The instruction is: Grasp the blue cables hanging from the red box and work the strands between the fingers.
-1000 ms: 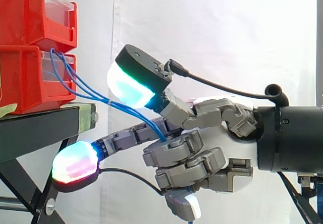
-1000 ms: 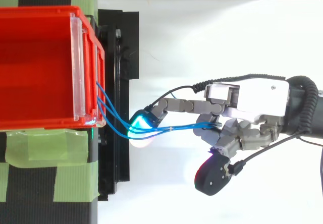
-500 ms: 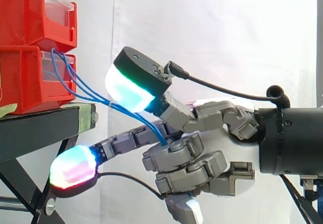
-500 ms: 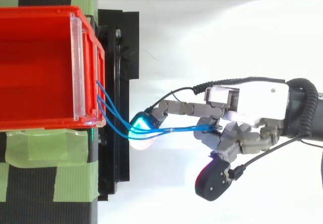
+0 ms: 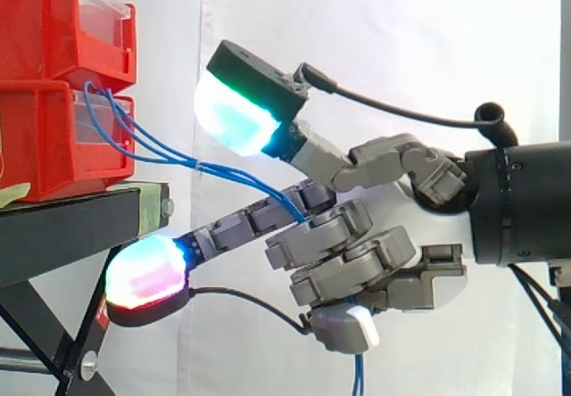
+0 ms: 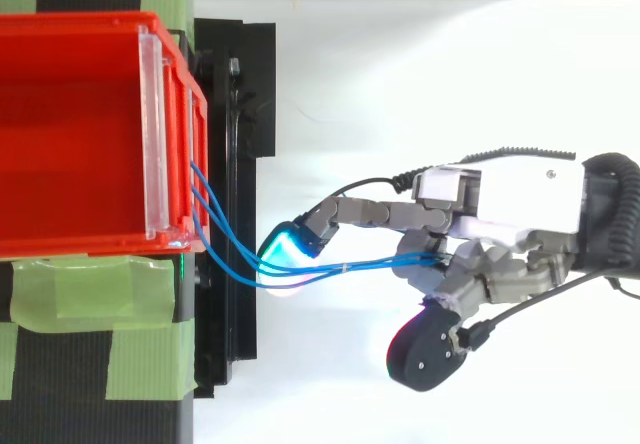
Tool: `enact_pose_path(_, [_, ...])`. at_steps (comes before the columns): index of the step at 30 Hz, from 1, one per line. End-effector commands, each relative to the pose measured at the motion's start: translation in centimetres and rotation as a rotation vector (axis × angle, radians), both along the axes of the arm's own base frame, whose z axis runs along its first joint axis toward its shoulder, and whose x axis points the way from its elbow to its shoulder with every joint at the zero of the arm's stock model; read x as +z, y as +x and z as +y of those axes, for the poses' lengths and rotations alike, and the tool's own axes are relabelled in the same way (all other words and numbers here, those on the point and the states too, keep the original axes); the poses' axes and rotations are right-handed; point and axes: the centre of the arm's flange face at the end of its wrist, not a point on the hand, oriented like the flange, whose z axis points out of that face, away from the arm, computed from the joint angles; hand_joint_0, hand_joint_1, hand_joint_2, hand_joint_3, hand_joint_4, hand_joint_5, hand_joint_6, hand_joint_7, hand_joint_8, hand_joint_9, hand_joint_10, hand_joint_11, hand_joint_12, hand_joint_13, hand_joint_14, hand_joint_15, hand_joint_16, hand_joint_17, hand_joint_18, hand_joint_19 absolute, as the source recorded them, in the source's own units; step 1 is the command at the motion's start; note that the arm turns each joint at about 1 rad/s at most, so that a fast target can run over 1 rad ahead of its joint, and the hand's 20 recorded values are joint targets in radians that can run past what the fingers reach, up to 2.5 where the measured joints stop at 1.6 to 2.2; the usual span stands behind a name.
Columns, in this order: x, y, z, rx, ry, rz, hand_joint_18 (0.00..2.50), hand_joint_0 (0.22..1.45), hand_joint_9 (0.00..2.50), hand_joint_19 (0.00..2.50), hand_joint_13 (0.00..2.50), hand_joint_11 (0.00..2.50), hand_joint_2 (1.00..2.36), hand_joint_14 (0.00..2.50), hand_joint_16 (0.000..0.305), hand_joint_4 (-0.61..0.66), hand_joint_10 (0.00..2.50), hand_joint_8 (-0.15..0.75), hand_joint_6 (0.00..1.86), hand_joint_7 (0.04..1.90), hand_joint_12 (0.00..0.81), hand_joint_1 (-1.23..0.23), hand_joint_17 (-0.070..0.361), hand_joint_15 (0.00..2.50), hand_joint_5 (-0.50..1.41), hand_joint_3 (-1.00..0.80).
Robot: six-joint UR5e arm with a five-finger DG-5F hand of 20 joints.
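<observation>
At the left, the lower red box sits on a black stand strapped with green tape. Thin blue cables come out of its front as separate strands, sag, gather at a small clear tie and run right into the hand. Its fingers are curled tight round the strands, one finger reaching out toward the stand, and a loose blue end hangs below.
</observation>
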Motion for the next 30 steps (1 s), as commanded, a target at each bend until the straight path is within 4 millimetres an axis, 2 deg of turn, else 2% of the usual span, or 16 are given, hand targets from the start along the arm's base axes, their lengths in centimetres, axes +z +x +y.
enact_pose_path(1, [1.2,-0.4,-0.1,-0.005,0.010,0.007,1.78,0.72,1.18,0.68,1.55,2.10,1.00,2.50,0.073,0.24,2.50,0.351,0.01,1.02,0.507,-0.54,0.163,1.25,0.01,-1.00])
enact_pose_path(17, [5.1,-1.0,-0.9,-0.039,0.023,-0.054,1.78,0.77,1.18,0.68,1.55,2.10,1.00,2.50,0.073,0.22,2.50,0.351,0.00,1.10,0.507,-0.55,0.163,1.25,0.09,-1.00])
enact_pose_path(30, [7.2,-1.8,-1.4,-0.049,0.027,-0.065,1.78,0.79,1.18,0.68,1.55,2.10,1.00,2.50,0.073,0.21,2.50,0.351,0.00,1.13,0.507,-0.55,0.163,1.25,0.13,-1.00])
